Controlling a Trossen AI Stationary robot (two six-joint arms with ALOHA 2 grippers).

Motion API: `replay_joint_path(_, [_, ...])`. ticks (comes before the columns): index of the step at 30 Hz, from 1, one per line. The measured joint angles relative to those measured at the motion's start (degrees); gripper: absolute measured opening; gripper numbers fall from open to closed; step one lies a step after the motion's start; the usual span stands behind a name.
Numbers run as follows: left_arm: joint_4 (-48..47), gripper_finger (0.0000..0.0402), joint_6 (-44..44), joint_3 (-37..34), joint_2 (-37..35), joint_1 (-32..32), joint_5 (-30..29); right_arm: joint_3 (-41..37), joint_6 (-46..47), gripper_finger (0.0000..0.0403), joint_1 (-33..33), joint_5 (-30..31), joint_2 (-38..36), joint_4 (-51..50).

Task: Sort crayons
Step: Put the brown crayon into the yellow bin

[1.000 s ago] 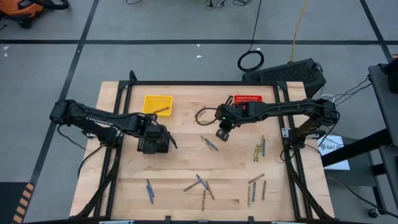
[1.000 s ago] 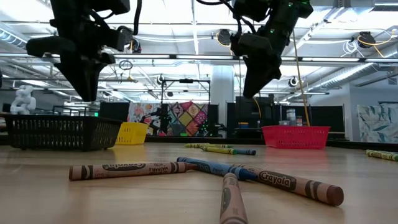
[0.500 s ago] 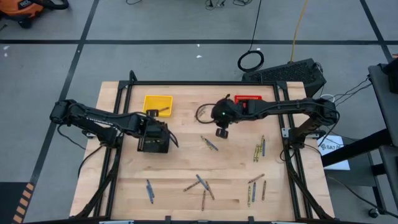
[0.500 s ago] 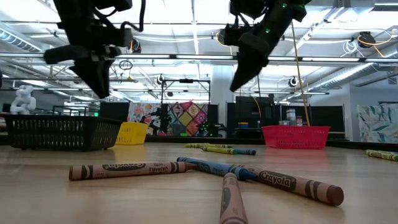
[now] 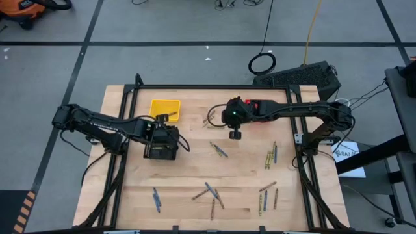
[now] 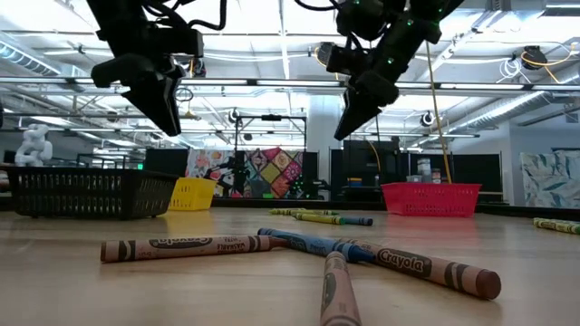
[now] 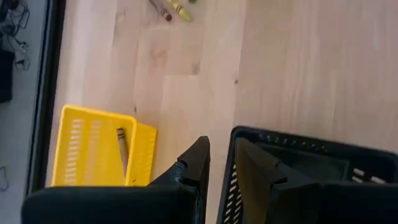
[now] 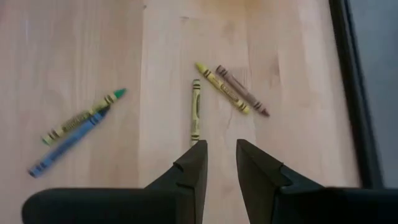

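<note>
Counter [image 5: 195, 162] carries everything: black mesh basket [image 5: 160, 151] is the landmark, sitting left of centre. Yellow basket [image 5: 164, 109] lies just behind the black basket, one brown crayon [image 7: 122, 150] already in it; red basket [image 6: 430, 198] is well off to the black basket's right at the back edge, mostly hidden under the right arm from above. Left end effector [image 7: 221, 165] hangs over the black basket's rim, fingers a narrow gap apart, nothing between them. Right end effector [image 8: 219, 165] hovers right of the black basket, between it and the red basket, fingers also slightly parted and empty. Crayons are scattered on the counter, most on the black basket's right and front-right: a crossed pair [image 5: 219, 150] closest, a front cluster [image 5: 209, 192], a side group [image 5: 271, 156] near the right rail. In the right wrist view three lie just ahead of that arm's fingertips: a yellow-green crayon [image 8: 195, 111] with its long axis in line with the finger gap, and a yellow one [image 8: 220, 87] beside a brown one [image 8: 242, 91], both skewed. Likely next pick is the yellow-green one: the right arm is nearer, and would probably need no wrist turn for the fingers to close across it.
</note>
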Motion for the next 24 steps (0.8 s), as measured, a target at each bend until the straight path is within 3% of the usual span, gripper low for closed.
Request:
replay_joint_path(8, [1.8, 0.0071, 0.0, 0.0, 0.0, 0.0, 3.9, 0.0, -13.6, 0.0073, -3.2, -0.3, 1.2, 6.5])
replay_joint_path(12, [1.8, 0.0071, 0.2, 0.0, 0.0, 0.0, 3.9, 0.0, -14.2, 0.0073, -6.2, -5.5, 4.4, 13.4])
replay_joint_path(24, [0.8, 0.0071, 4.6, 0.0, 0.0, 1.6, 3.8, 9.9, -27.3, 0.0073, -12.3, -10.2, 17.7, 10.9])
